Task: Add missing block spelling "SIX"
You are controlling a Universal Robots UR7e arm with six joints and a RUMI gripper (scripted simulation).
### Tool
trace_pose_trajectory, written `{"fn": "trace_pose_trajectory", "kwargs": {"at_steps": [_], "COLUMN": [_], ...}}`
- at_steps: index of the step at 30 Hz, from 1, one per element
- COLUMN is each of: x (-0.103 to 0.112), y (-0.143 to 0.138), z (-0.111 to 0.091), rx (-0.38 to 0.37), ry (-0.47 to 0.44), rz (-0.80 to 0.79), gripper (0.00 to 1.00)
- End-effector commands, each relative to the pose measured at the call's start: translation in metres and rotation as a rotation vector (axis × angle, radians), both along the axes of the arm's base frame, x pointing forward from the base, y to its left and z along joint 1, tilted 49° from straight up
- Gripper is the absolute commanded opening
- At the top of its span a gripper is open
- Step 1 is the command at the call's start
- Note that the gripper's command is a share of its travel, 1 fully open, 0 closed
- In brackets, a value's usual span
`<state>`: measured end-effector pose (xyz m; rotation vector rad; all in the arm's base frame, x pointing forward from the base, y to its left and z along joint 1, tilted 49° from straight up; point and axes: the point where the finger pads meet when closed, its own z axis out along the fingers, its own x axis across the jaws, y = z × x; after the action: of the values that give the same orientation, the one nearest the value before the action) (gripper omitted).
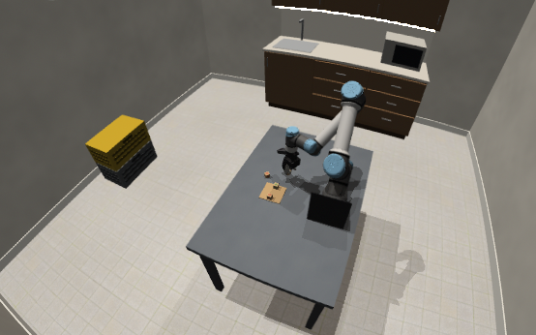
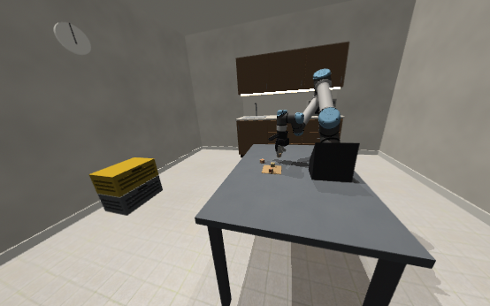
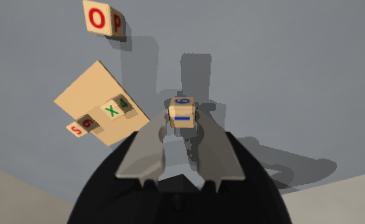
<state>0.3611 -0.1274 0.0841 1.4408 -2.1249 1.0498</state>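
Observation:
My gripper (image 3: 182, 108) (image 1: 288, 168) (image 2: 279, 152) is shut on a wooden block (image 3: 182, 114) and holds it above the grey table, beside the mat. The block shows a blue "I" lying sideways on the face towards the wrist camera. The tan mat (image 3: 90, 85) (image 1: 281, 196) (image 2: 265, 171) lies to the left in the wrist view. On it stand a block with a green "X" (image 3: 113, 110) (image 1: 276, 185) and a block with a red "S" (image 3: 77, 128) (image 1: 269, 196) at the mat's edge. A block with a red "O" (image 3: 102, 19) (image 1: 266, 173) (image 2: 261, 160) sits off the mat.
A black box (image 1: 329, 210) (image 2: 333, 161) stands on the grey table (image 1: 261, 242) in front of the arm's base. Yellow and black crates (image 1: 121, 150) (image 2: 126, 186) are stacked on the floor to the left. A kitchen counter (image 1: 348, 73) runs along the far wall.

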Motion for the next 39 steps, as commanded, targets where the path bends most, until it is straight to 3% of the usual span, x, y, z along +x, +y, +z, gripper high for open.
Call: {"fn": "trace_pose_trajectory", "kwargs": {"at_steps": [1,19,39], "x": [-0.001,-0.005,-0.005], "y": [0.011,0.037,0.040], "z": [0.009,0.033,0.035], "rx": [0.001,0.001,0.001], "ry": [0.002,0.002,0.003], "rz": [-0.003,-0.003,-0.002], "gripper": [0.09,0.09,0.09]}}
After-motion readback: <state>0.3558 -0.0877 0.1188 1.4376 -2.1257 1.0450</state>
